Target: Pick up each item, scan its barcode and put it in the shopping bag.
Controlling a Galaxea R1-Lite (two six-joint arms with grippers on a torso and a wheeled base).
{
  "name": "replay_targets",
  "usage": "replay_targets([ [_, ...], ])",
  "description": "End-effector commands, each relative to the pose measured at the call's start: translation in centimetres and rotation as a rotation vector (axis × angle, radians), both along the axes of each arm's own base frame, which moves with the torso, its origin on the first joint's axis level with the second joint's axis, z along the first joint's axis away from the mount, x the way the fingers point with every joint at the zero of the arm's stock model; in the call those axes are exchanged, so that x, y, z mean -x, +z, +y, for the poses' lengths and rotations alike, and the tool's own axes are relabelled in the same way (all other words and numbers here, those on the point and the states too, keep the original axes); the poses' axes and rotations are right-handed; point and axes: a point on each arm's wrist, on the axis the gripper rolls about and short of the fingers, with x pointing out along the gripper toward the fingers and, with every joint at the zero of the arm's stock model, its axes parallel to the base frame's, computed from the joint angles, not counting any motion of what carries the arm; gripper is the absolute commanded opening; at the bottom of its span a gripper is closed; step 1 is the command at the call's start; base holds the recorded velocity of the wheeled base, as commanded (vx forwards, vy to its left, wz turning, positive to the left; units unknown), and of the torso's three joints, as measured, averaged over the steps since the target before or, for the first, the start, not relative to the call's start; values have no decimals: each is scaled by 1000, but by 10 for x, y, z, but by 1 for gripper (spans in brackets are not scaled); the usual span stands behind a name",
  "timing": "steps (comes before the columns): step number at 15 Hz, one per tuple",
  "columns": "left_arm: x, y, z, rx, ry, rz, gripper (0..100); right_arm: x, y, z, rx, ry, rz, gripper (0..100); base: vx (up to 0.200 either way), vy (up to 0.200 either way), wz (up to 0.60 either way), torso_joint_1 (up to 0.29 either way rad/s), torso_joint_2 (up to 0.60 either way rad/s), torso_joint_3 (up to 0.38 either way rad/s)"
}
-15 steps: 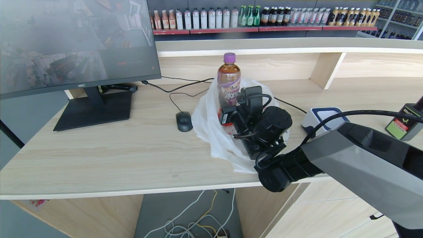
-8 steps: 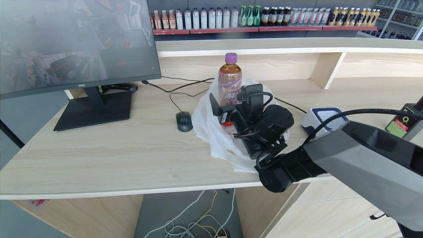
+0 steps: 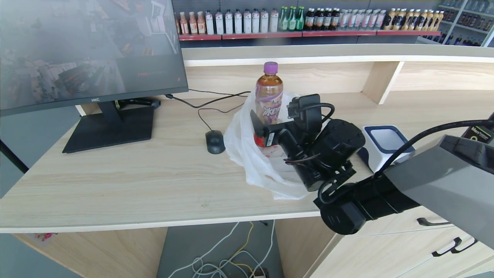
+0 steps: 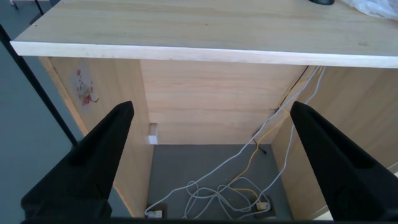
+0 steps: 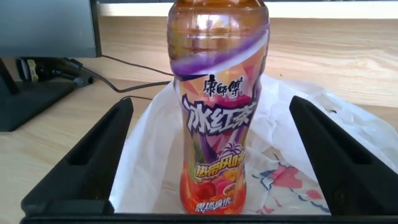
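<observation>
Left gripper point(image 4: 211, 165) hangs low in front of the counter point(image 3: 154, 177) edge, jaws wide apart and empty. Right gripper point(image 5: 211, 109) is spread wide either side of the bottle point(image 5: 219, 74), not clamping it — bottle upright inside the white shopping bag point(image 3: 241, 143).

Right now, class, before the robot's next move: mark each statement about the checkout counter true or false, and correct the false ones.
1. The bottle stands upright inside the shopping bag. True.
2. The right hand is shut on the bottle. False: it is open, with its fingers spread wide to either side of the bottle.
3. The mouse lies on the robot's right of the bag. False: it lies on the robot's left of the bag.
4. The left hand is open. True.
5. The bottle's cap is green. False: it is purple.
</observation>
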Motion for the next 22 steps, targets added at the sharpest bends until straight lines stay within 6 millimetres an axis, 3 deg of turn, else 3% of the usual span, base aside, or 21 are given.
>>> replay_targets([
  [1, 0, 0, 0, 0, 0, -1, 100, 27, 20, -3, -15, 36, -19, 100, 0, 0, 0, 0, 0, 0],
  [4, 0, 0, 0, -8, -2, -1, 100, 52, 33, -12, -19, 57, -23, 100, 0, 0, 0, 0, 0, 0],
  [8, 0, 0, 0, -6, -2, -1, 100, 85, 45, -44, -14, 52, -17, 100, 0, 0, 0, 0, 0, 0],
  [13, 0, 0, 0, -1, -2, -1, 100, 142, 27, -94, 56, 49, 68, 100, 0, 0, 0, 0, 0, 0],
  [19, 0, 0, 0, 3, -2, -1, 100, 160, 21, -110, 70, 50, 88, 100, 0, 0, 0, 0, 0, 0],
  [22, 0, 0, 0, 2, -2, -1, 100, 161, 21, -110, 62, 53, 91, 100, -200, 0, 0, 1, 1, 1],
])
